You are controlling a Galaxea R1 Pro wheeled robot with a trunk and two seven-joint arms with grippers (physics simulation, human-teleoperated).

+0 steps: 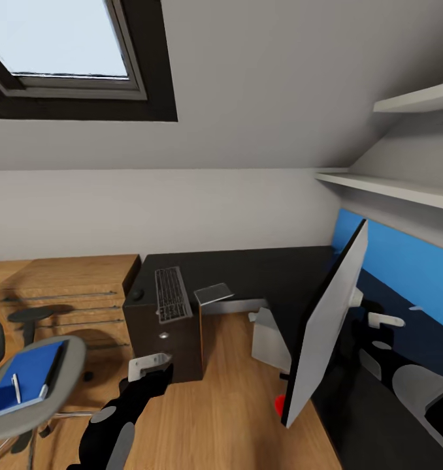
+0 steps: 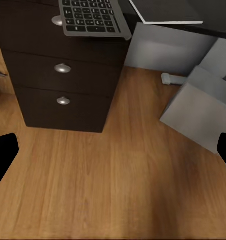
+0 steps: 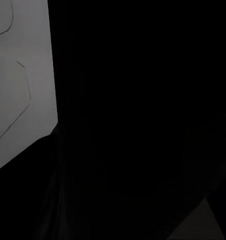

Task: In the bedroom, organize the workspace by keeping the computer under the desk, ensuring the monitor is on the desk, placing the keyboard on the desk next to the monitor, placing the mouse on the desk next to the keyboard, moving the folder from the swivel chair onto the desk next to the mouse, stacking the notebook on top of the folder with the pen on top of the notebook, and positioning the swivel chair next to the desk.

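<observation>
The desk (image 1: 267, 267) has a glossy black top and a dark drawer unit (image 2: 58, 95). On the top over the drawers lie the keyboard (image 1: 172, 294) (image 2: 93, 17) and, left of it, the small dark mouse (image 1: 138, 294). The monitor (image 1: 326, 326) shows edge-on and tilted at the desk's right wing, its lower corner out over the floor. The grey computer (image 1: 269, 339) (image 2: 193, 112) stands under the desk. The swivel chair (image 1: 58, 398) holds the blue folder (image 1: 22, 382), the dark notebook (image 1: 55, 365) and the white pen (image 1: 16, 388). My left gripper (image 1: 149, 367) (image 2: 113, 160) hangs open over the floor before the drawers. My right gripper's white fingers (image 1: 386, 320) are behind the monitor.
A low wooden chest of drawers lines the wall left of the desk. A flat grey sheet-like item (image 1: 213, 292) (image 2: 168, 12) lies beside the keyboard. White wall shelves (image 1: 404, 189) hang over the right wing. A small red thing (image 1: 279, 403) shows by the monitor's lower corner. Wooden floor (image 2: 118, 190) lies open ahead.
</observation>
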